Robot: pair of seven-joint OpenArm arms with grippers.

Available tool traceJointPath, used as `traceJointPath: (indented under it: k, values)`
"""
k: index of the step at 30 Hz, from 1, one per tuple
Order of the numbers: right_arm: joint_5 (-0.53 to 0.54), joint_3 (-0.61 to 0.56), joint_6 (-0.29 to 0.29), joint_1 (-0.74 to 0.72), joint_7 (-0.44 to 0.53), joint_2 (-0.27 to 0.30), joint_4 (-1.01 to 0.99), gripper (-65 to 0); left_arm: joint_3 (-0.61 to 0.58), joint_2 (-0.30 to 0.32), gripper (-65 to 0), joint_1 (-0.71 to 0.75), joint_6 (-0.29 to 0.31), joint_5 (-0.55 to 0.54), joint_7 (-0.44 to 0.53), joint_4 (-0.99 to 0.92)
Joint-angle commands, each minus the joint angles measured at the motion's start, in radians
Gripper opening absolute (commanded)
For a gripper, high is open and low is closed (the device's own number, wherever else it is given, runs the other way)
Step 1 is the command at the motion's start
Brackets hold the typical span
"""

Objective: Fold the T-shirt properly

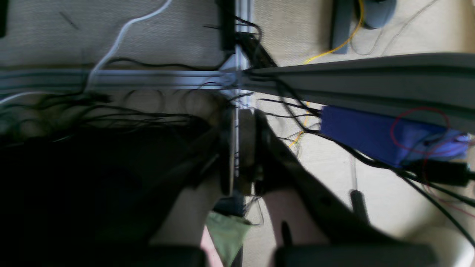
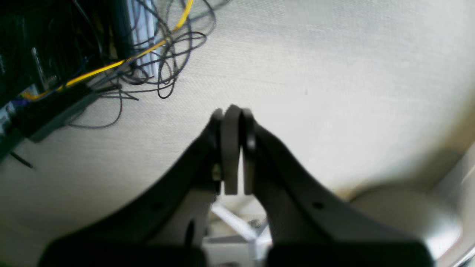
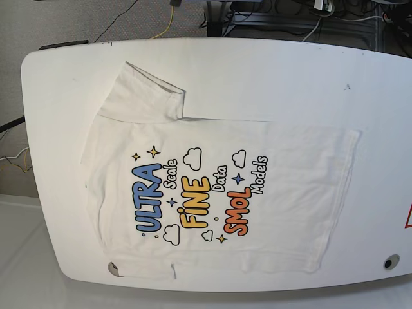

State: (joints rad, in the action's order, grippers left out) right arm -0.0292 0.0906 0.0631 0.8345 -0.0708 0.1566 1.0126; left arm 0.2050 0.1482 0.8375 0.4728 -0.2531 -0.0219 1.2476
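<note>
The white T-shirt (image 3: pixel 290 174) lies spread flat, print side up, on the white table (image 3: pixel 257 64) in the base view. Its neck points left and its hem right. One sleeve (image 3: pixel 141 96) sticks out toward the far left; the near sleeve looks tucked in at the front edge. Neither arm appears in the base view. My left gripper (image 1: pixel 243 115) is shut with nothing in it, over floor and cables. My right gripper (image 2: pixel 233 113) is also shut and empty, above bare pale floor. The shirt shows in neither wrist view.
In the left wrist view an aluminium frame (image 1: pixel 148 78), tangled black cables (image 1: pixel 111 115) and a blue box (image 1: pixel 371 133) lie below. A yellow cable (image 2: pixel 111 65) runs among black wires at the right wrist view's upper left. A small round hole (image 3: pixel 387 262) marks the table's near right corner.
</note>
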Motion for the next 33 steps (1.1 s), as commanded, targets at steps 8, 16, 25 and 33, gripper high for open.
traceJointPath:
  k: [8,16,25,33]
  values:
    - [0.061,-0.028,-0.008,0.139,-0.072,0.069,0.318,-65.0,0.113,0.021,-65.0,0.163,-0.036,-0.070,-0.058,0.288]
    - [0.066,-0.020,-0.014,0.209,-0.132,0.098,0.496,-65.0,0.205,0.020,-65.0,0.224,0.017,-0.093,-0.113,0.431]
    - [0.047,-0.003,-0.012,0.309,-0.188,0.138,0.723,-65.0,0.334,0.018,-65.0,0.296,0.180,-0.114,-0.152,0.656]
    - [0.009,-0.015,-0.012,0.391,-0.179,0.169,0.899,-65.0,0.373,0.036,-65.0,0.341,0.225,-0.131,-0.162,0.840]
